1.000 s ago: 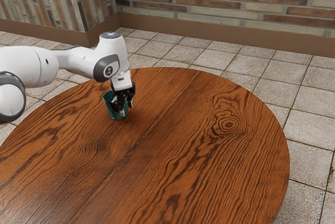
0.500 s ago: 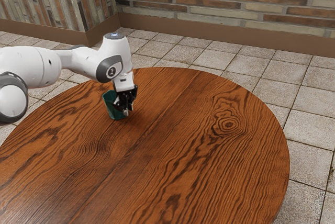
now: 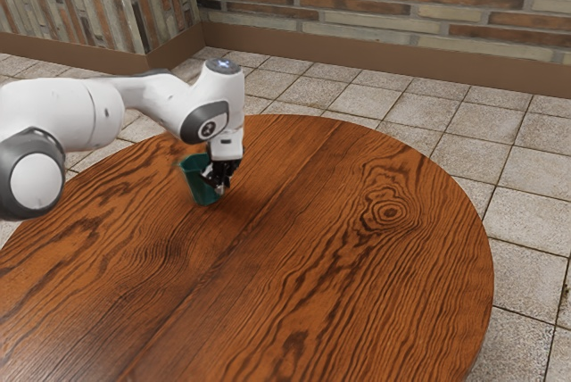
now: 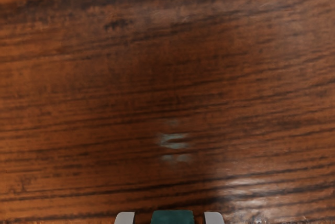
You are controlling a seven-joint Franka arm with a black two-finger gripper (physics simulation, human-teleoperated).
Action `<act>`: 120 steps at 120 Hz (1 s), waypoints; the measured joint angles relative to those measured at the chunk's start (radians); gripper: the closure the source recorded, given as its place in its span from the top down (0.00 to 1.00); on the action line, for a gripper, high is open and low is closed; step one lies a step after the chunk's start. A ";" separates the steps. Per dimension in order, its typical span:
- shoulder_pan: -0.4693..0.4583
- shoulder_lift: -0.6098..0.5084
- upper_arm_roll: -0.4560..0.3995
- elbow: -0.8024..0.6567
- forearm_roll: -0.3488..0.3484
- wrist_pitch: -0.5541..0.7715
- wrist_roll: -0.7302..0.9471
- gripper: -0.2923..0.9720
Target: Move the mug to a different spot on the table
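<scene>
Jaws closed on the mug point(image 3: 198, 182), pinching its handle on the side toward the exterior view's right (wrist view: green strip held between my pads point(image 4: 124, 217)). Mug is dark green, mouth up, slightly tilted, beside my hand, toward the exterior view's left. I cannot tell if it is lifted or resting. Beyond it, the bench point(image 3: 357, 266) runs bare toward the exterior view's right.

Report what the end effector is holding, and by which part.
It holds the green mug. The end effector is shut on the mug's handle, on the side toward the exterior view's right.
</scene>
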State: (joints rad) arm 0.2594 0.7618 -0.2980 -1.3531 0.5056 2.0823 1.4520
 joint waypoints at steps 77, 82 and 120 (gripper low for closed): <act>-0.300 -0.195 0.096 -0.218 0.091 0.122 -0.086 0.25; -0.297 -0.223 0.097 -0.263 0.123 0.157 -0.090 0.25; -0.271 -0.354 0.095 -0.482 0.219 0.321 -0.042 0.23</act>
State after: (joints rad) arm -0.0115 0.4075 -0.2029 -1.8347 0.7247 2.4034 1.4096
